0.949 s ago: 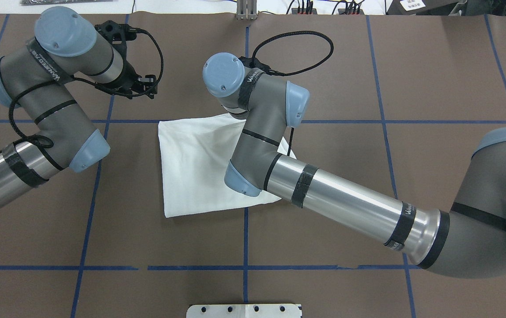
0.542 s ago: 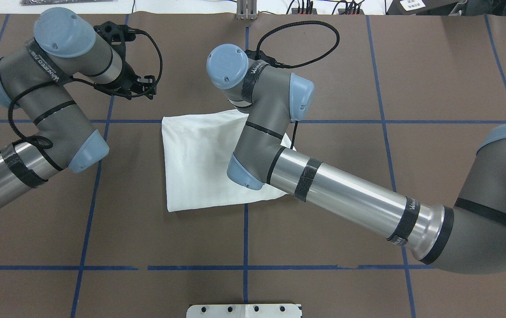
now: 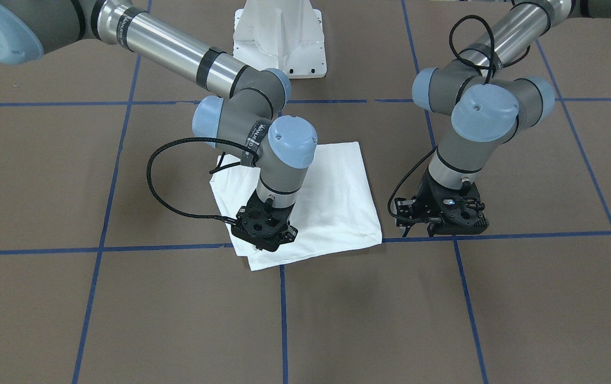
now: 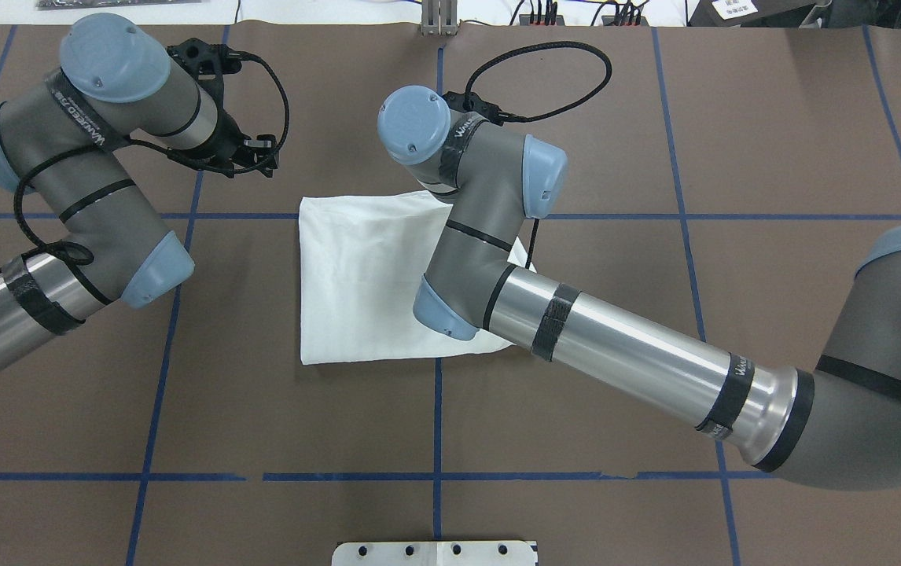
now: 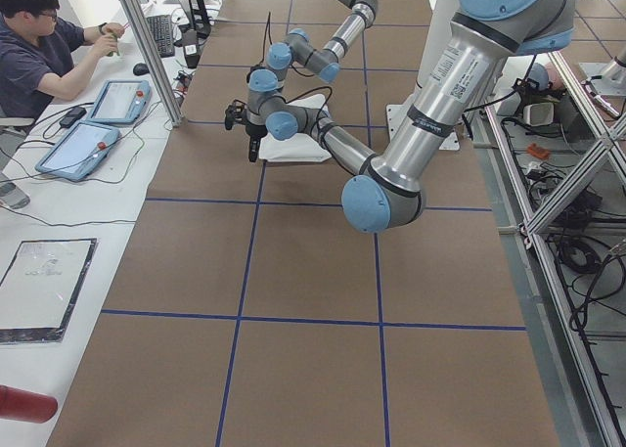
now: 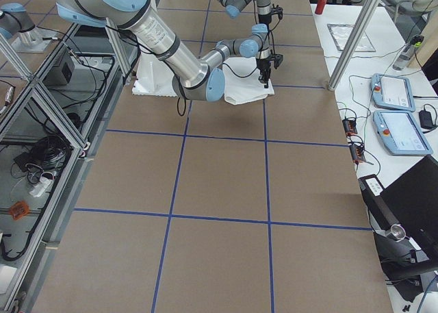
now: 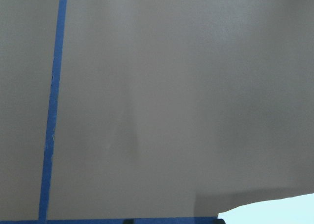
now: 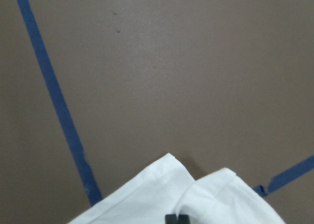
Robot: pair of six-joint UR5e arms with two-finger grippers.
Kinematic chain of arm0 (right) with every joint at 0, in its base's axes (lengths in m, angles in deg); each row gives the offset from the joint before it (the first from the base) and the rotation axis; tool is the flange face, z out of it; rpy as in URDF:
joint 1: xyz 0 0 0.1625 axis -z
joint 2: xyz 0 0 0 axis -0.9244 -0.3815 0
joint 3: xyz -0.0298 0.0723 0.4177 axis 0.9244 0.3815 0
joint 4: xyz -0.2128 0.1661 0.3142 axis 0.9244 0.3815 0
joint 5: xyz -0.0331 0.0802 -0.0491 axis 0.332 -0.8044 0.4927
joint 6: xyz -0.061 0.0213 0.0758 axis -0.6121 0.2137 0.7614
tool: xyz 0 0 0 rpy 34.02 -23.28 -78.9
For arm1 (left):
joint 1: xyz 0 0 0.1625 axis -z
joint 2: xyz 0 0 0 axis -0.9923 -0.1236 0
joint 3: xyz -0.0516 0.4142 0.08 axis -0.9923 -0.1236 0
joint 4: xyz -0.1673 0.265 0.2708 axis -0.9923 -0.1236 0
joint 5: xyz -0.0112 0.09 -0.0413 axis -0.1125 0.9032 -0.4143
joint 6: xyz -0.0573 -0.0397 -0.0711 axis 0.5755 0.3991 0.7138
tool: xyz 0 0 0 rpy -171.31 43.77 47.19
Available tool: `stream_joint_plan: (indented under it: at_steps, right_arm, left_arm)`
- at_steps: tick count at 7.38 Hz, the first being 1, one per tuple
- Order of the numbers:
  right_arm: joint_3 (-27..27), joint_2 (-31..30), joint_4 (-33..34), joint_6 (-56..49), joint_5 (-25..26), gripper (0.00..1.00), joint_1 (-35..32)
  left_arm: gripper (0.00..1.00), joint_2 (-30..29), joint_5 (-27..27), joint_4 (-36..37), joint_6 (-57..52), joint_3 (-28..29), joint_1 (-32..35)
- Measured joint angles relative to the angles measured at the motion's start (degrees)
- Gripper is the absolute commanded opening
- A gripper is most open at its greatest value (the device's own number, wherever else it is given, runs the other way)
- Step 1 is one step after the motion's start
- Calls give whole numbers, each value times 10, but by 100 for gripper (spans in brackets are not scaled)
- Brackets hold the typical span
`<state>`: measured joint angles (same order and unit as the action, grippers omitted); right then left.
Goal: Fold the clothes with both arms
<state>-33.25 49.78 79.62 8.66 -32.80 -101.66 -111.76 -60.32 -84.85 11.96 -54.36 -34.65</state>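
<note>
1. White folded shirt [image 4: 364, 275] is lying flat near the middle of the brown table [image 4: 655, 118].
2. Right gripper [image 8: 176, 218] is pinching the shirt at its far corner, fingertips pressed together on the cloth.
3. Left gripper [image 4: 262, 156] is hovering over bare table beside the shirt; I cannot tell how far it is opening.

Right arm [image 4: 615, 354] above shirt [image 4: 364, 275]
</note>
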Motion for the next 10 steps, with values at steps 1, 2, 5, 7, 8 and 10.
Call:
stream_joint_plan:
  at_steps: [1,2,5,7,8,10]
  right_arm:
    - [0,-2,2,-5,2,0,-1]
    - [-1,-3,4,-10,3,61,-3]
    - [-14,-5,5,-65,-5,100,-9]
    - [-43,-15,13,-141,-67,100,-46]
    - [-72,-35,24,-194,-109,100,-74]
    - [-166,-107,75,-336,-190,100,-145]
  left_arm:
    - [62,0,0,0,0,0,0]
    - [100,0,0,0,0,0,0]
    - [100,1,-2,0,0,-8,0]
    - [100,11,-21,2,-4,-25,7]
    - [100,24,-34,3,-21,-40,19]
    - [100,70,-62,19,-106,-83,57]
